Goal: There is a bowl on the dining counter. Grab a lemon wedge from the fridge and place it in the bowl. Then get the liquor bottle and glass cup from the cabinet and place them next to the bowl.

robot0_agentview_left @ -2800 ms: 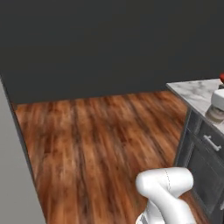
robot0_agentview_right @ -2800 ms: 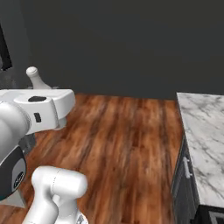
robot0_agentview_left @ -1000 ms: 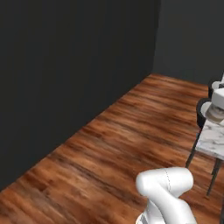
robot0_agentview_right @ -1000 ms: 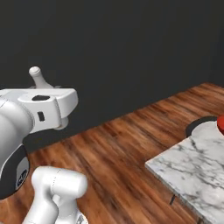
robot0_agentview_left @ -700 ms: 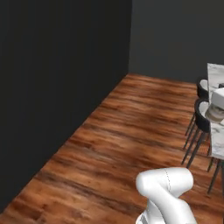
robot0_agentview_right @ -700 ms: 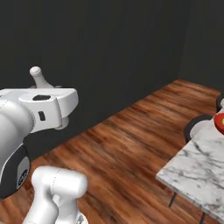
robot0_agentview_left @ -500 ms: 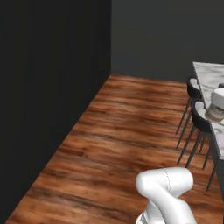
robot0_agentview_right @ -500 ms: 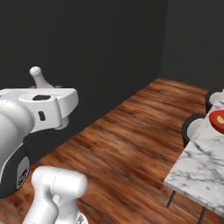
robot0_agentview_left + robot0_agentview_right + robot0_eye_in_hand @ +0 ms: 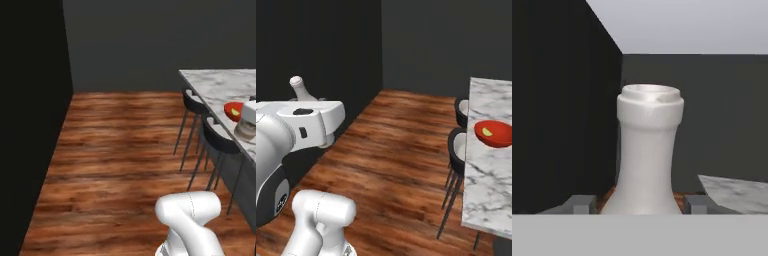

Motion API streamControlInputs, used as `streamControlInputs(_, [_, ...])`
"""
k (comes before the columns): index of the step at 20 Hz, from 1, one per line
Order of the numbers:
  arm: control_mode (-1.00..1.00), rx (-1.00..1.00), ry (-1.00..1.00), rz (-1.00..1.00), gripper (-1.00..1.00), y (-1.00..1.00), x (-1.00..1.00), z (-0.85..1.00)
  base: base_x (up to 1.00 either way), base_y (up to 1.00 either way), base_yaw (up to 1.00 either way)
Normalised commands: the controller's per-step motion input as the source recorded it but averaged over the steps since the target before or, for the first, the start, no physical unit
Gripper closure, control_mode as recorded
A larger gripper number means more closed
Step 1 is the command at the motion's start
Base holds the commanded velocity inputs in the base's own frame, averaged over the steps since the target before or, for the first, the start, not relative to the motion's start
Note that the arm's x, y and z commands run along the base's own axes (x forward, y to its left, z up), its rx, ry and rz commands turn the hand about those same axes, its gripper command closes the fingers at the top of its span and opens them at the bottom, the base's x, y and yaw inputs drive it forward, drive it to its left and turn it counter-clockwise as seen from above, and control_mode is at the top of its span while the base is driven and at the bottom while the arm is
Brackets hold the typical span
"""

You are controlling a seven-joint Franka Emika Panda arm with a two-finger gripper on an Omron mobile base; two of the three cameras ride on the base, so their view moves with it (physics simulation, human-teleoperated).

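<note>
Gripping liquor bottle upright between tool fingers, pale neck rising above tool, red bowl with lemon wedge on counter well to tool's right.

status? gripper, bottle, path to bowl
Gripper shut on liquor bottle. Lemon wedge in bowl on dining counter. Stools line the counter's near edge.

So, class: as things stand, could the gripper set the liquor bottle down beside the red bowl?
Probably not yet. The gripper holds the liquor bottle well back from the dining counter, and the bowl sits on it beyond the stools. The base likely must drive closer.
</note>
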Motion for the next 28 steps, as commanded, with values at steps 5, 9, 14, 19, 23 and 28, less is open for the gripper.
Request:
streamControlInputs(5, [1.00, 0.00, 0.00, 0.00, 1.00, 0.00, 0.00, 0.00, 0.82, 0.52, -0.54])
streamControlInputs(9, [1.00, 0.00, 0.00, 0.00, 1.00, 0.00, 0.00, 0.00, 0.82, 0.52, -0.54])
streamControlInputs(14, [1.00, 0.00, 0.00, 0.00, 1.00, 0.00, 0.00, 0.00, 0.80, 0.53, -0.54])
streamControlInputs(19, [1.00, 0.00, 0.00, 0.00, 1.00, 0.00, 0.00, 0.00, 0.75, 0.53, -0.55])
streamControlInputs(23, [1.00, 0.00, 0.00, 0.00, 1.00, 0.00, 0.00, 0.00, 0.74, 0.59, -0.53])
streamControlInputs(28, [1.00, 0.00, 0.00, 0.00, 1.00, 0.00, 0.00, 0.00, 0.70, 0.67, -0.50])
